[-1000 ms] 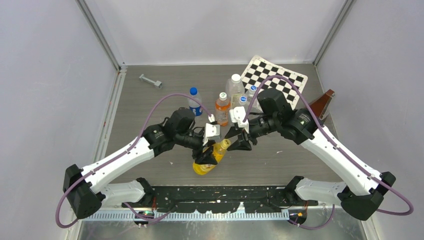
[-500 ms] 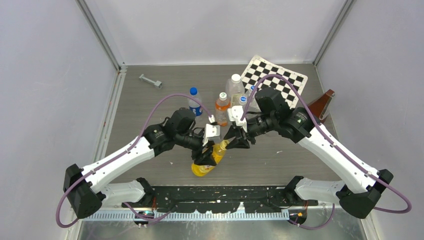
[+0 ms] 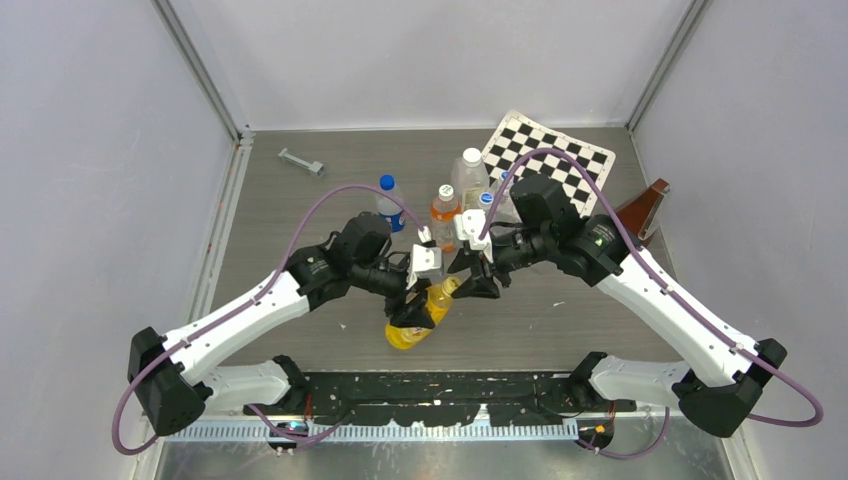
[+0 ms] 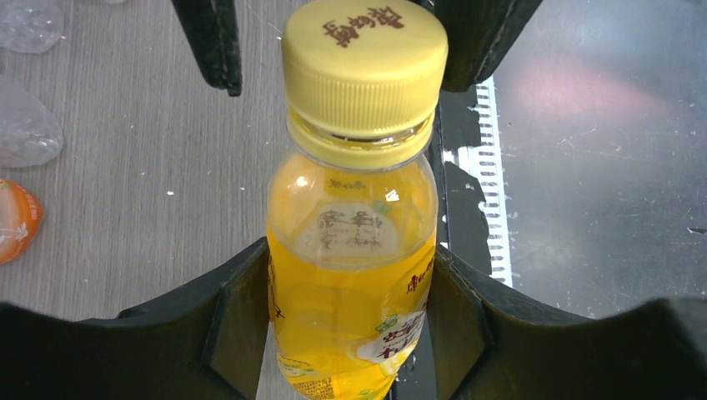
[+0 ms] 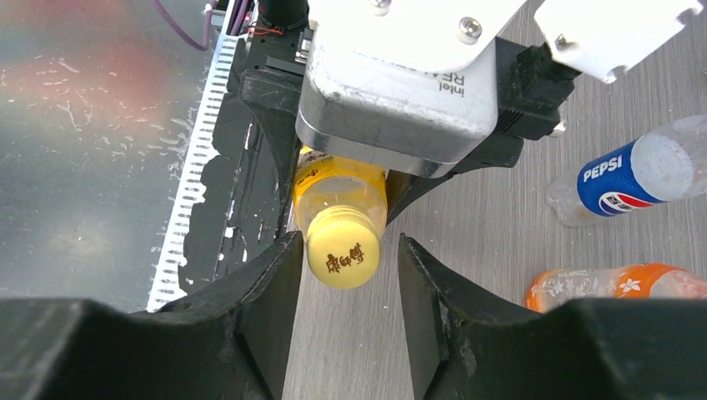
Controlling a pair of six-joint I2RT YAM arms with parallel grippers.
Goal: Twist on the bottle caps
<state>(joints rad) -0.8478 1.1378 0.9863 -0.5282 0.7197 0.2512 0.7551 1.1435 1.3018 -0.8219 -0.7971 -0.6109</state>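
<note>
Because your left pincer (image 4: 348, 327) clamps the yellow-orange plastic juice bottle (image 4: 350, 250) tilted over the desk (image 4: 108, 167), its round yellow screw cap (image 4: 364, 50) faces your right pincer (image 5: 350, 279), whose jaws stand apart astride it.

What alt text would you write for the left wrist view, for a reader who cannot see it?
A yellow-orange juice bottle with a yellow cap on its neck fills the frame, its body clamped in the jaws of the left gripper. The right gripper holds its dark jaws open either side of the cap, over a grey table.
</note>
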